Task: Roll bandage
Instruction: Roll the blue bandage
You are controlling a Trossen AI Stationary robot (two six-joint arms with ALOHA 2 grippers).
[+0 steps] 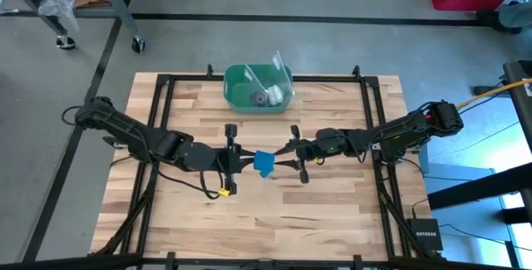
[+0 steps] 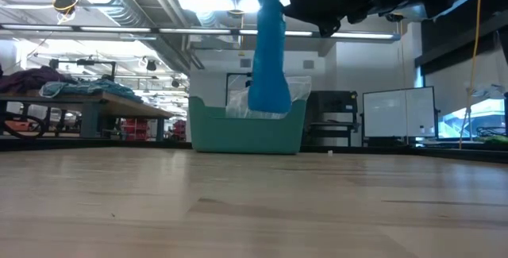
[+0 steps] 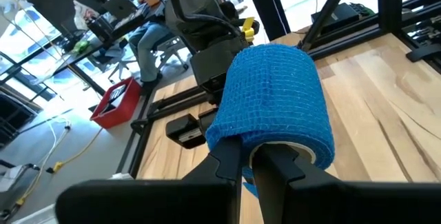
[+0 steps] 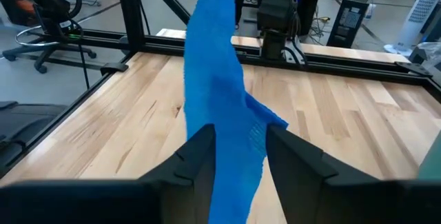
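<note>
The bright blue bandage [image 1: 264,164] is held in the air over the middle of the table, between my two grippers. In the left wrist view it is a thick roll [image 3: 272,107] with a pale core. A loose strip [image 4: 217,79] hangs from the roll. In the low view the strip's lower end [image 2: 270,99] hangs clear of the tabletop. My left gripper [image 1: 248,160] comes from the table's left and is shut on the roll. My right gripper [image 1: 281,157] comes from the right and is part open around the strip. My left gripper [image 3: 251,165] pinches the roll's near end [image 3: 238,131] between its two fingers, coming level from the table's left. The fingers hide whether one of them reaches into the core. The roll is lifted clear of the table. My right gripper [image 4: 238,162] has the loose strip [image 4: 238,131] between its two parted fingers, coming level from the table's right and lying across it. The strip runs up from the fingers toward the roll. Its tail hangs slack below, clear of the table.
A green plastic bin [image 1: 258,87] with clear plastic in it stands at the table's far edge, behind the grippers. A black frame [image 1: 166,87] runs around the work area. Bare wood lies toward the near edge [image 1: 266,220].
</note>
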